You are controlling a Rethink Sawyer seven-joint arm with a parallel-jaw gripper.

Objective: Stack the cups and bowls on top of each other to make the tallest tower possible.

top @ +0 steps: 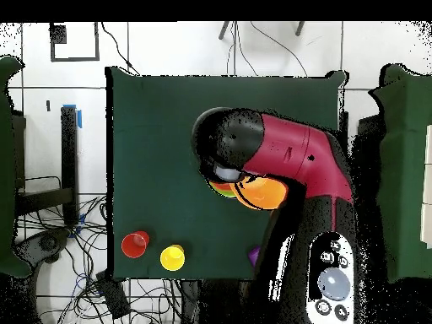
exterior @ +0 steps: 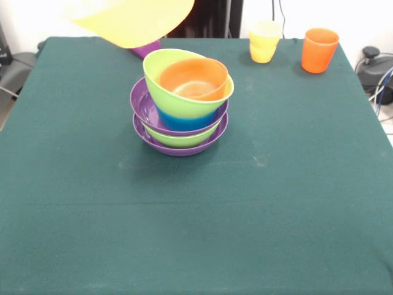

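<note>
The tower (exterior: 180,104) stands left of the table's middle: purple, green, purple, blue and green bowls, with a small red-orange bowl (exterior: 193,78) on top. The very large yellow-orange bowl (exterior: 132,18) hangs tilted in the air above and behind the tower, at the top edge. The gripper is out of view above the top edge. In the overhead view the red and black arm (top: 287,156) covers the tower, and only orange and green rims (top: 257,194) peek out. The ribbed purple cup (exterior: 147,48) lies behind the tower, partly hidden. Yellow-orange cups (exterior: 264,41) and an orange-red cup (exterior: 319,50) stand at the far right.
The green cloth table (exterior: 196,221) ends in edges on all sides. Cables and grey gear (exterior: 376,67) lie off its right side. In the overhead view the cups (top: 172,256) stand near the table's bottom-left corner.
</note>
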